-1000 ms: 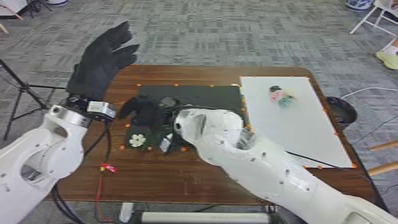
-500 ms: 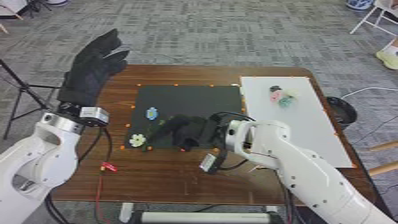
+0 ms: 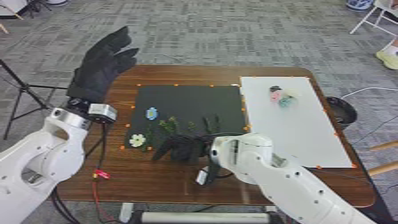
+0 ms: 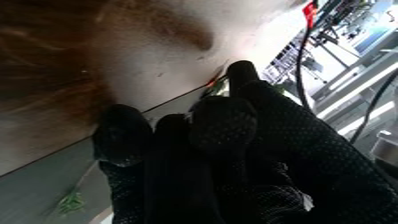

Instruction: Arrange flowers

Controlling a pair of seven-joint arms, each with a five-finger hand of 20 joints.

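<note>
My left hand is raised over the floor beyond the table's left side, open, with its fingers pointing away. My right hand hovers low over the near edge of the black mat, fingers relaxed. On that mat lie a blue flower, a white flower and several green stems. Pink, teal, cream and dark flowers sit together on the white board. In the right wrist view, the glove of my right hand is near a green sprig.
Small orange markers line the mat and board on the wooden table. A black bin stands beyond the right edge. Dark cables run beside both arms, one with a red connector. A tripod stands at the left.
My right hand has drawn back from the mat's left part to its near edge, uncovering the blue flower and green stems. The left hand has shifted slightly.
</note>
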